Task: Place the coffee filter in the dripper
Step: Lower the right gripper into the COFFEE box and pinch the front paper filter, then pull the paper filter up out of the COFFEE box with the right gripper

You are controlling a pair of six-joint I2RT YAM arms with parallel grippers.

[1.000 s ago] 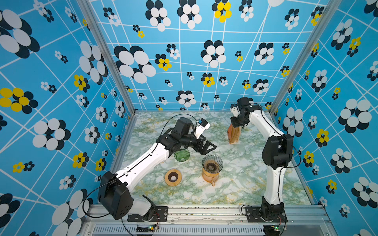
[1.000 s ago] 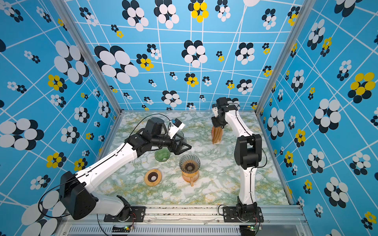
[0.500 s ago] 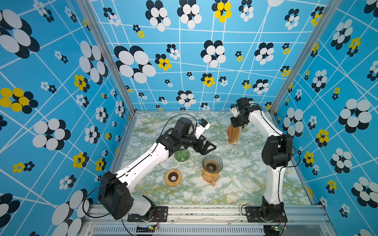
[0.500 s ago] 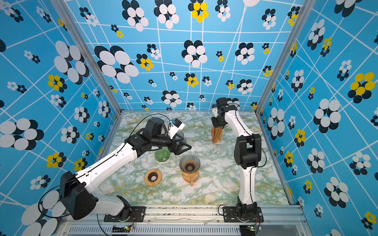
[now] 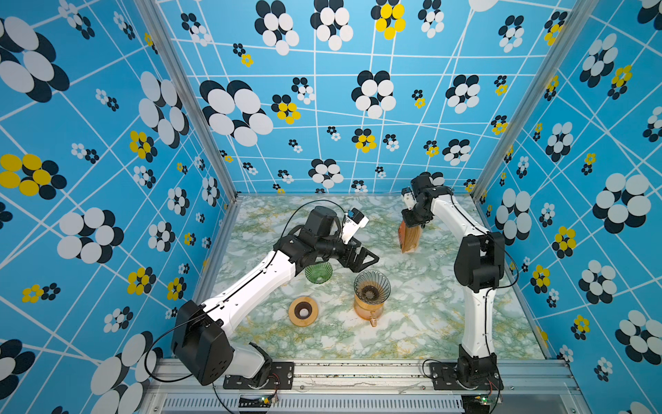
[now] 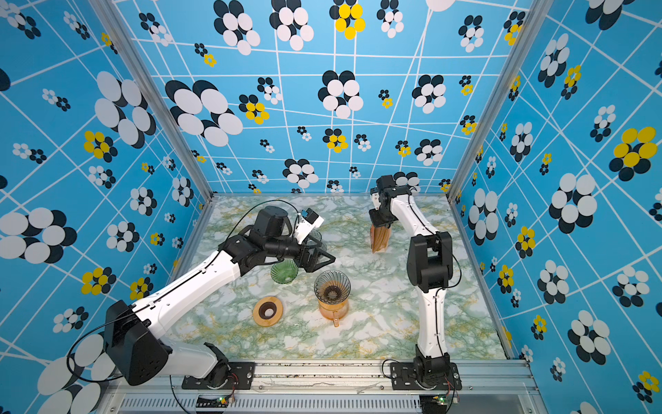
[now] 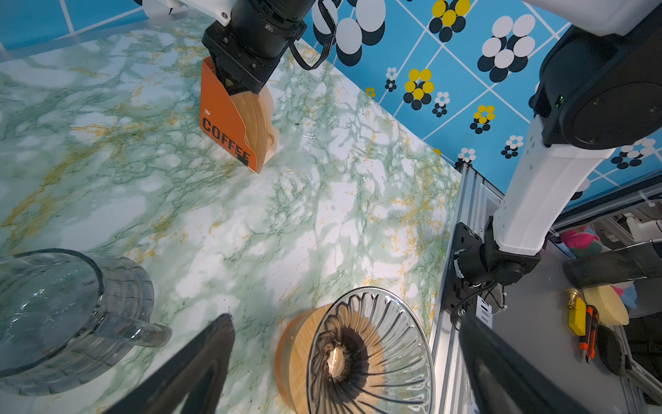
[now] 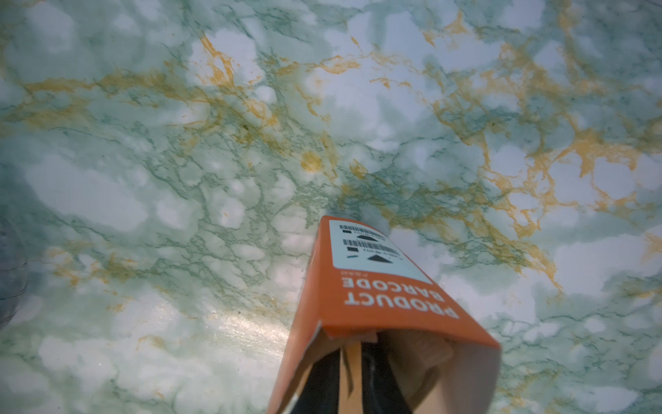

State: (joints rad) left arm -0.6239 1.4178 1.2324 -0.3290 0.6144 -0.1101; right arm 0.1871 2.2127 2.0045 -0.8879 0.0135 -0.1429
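Right wrist alone shows right claw (image 8: 354, 385) open around filter (image 8: 348, 365) inside box (image 8: 379, 297); left claw (image 5: 369, 262) gapes.

Marbled table (image 5: 412, 322) with filter box (image 5: 410, 239), carafe (image 5: 365, 311), ring (image 5: 303, 312)

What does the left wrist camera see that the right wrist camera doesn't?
Only the left wrist view: the clear ribbed glass dripper, a grey glass jug, the open left gripper, and the word COFFEE on the orange cardboard filter box.
Only the right wrist view: the box's white barcode label and its inside, where the right gripper's fingers stand open around a brown paper coffee filter.
Both: the box, the right gripper at its top, and the green marble table.
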